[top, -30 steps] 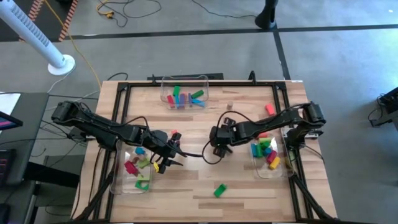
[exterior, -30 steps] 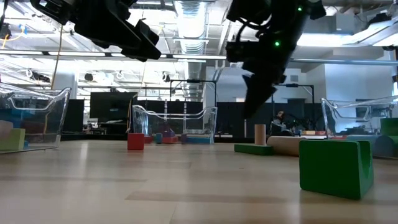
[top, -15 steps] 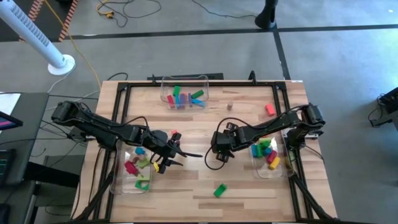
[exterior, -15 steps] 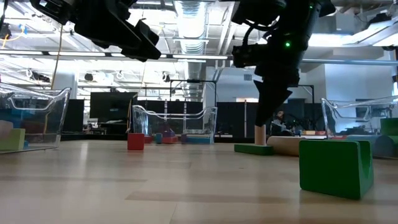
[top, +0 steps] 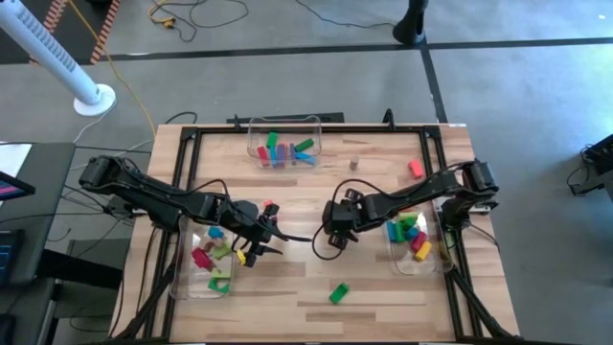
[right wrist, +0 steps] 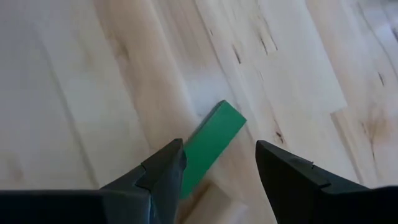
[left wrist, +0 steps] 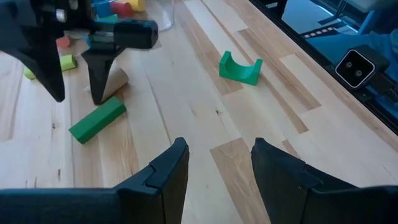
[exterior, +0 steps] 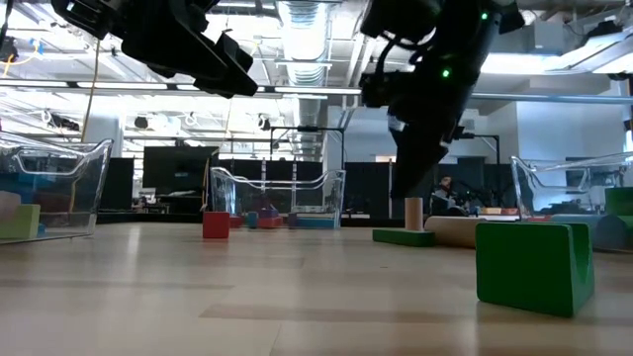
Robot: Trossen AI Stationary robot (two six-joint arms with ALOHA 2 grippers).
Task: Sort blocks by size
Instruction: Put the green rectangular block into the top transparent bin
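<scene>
Right hand [top: 330, 233] hangs mid-tabletop, fingers spread and holding nothing, pointed down over a green bar [right wrist: 210, 145] with a tan cylinder [left wrist: 116, 79] just beside it. Left hand [top: 272, 233] waits a little to the left, fingers apart, empty too. A green arch [top: 338, 292] sits nearer the front edge. More blocks lie in the clear bins: left [top: 213, 259], right [top: 410, 233], and far [top: 283, 149].

A pale wooden tabletop [top: 316, 273] in a black frame stands on a grey concrete floor [top: 536, 115] crossed by dark seams. Yellow and orange cables [top: 182, 14] trail across it — a white fan [top: 72, 67] stands nearby. Beyond, ceiling lights [exterior: 302, 30] and ductwork run overhead.
</scene>
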